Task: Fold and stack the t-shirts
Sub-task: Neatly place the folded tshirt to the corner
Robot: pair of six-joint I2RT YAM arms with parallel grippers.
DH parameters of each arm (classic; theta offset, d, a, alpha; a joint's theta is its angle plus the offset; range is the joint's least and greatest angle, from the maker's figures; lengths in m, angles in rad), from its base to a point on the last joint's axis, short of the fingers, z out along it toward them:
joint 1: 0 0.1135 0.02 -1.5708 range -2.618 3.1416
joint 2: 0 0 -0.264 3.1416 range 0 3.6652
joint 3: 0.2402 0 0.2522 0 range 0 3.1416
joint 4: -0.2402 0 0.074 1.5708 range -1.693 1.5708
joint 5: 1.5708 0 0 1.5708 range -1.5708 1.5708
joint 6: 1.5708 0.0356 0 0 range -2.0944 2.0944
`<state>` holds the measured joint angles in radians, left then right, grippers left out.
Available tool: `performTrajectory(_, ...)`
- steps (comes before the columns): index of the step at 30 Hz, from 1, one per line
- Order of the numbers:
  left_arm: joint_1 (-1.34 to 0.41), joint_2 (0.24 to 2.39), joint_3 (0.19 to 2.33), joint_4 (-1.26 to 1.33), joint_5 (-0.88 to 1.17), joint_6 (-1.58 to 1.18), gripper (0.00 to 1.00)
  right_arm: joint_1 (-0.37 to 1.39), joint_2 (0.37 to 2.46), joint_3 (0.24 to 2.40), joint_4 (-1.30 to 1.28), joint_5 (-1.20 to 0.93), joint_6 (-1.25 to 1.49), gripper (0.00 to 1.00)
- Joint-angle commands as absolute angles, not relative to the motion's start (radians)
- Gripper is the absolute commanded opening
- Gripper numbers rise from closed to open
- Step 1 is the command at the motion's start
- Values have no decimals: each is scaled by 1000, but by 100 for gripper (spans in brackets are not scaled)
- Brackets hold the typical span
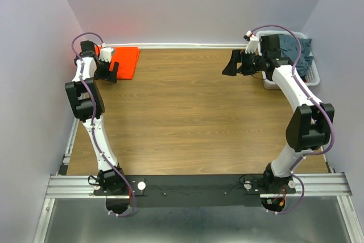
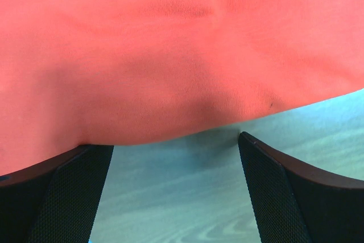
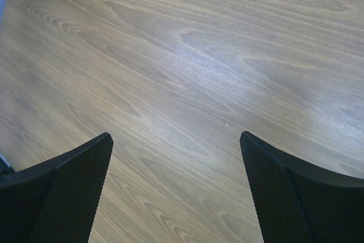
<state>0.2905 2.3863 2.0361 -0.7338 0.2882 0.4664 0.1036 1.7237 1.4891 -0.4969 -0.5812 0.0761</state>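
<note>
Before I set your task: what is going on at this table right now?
Two robot arms are working on t-shirts. The left gripper, open, sits at the edge of the orange shirt, which lies flat in the far-left corner. The right gripper, open and empty, hangs over bare table near the white basket, which holds blue-grey shirts.

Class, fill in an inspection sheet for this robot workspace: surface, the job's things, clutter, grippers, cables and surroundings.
Surface: wood-grain table, no stains seen.
Job's things: orange-red shirt lies flat at the far left corner; blue-grey shirts are heaped in a white basket at the far right.
Clutter: nothing seen.
Grippers: left gripper is open at the orange-red shirt's edge, holding nothing; right gripper is open over bare wood.
Cables: purple cables run along both arms, none on the table.
Surroundings: pale walls on three sides; metal rail at the near edge.
</note>
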Motion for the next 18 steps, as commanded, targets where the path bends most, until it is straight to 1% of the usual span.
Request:
performTrajectory(1, 278, 2442, 2071, -726, 344, 436, 98, 100, 1740, 1493, -511, -586, 58, 100)
performTrajectory(8, 262, 2473, 2089, -704, 362, 399, 98, 100, 1749, 1499, -512, -589, 58, 100)
performTrajectory(14, 261, 2529, 2212, -741, 364, 388, 99, 100, 1743, 1488, -512, -584, 54, 100)
performTrajectory(18, 256, 2528, 2240, -765, 359, 396, 98, 100, 1741, 1494, -512, -581, 52, 100)
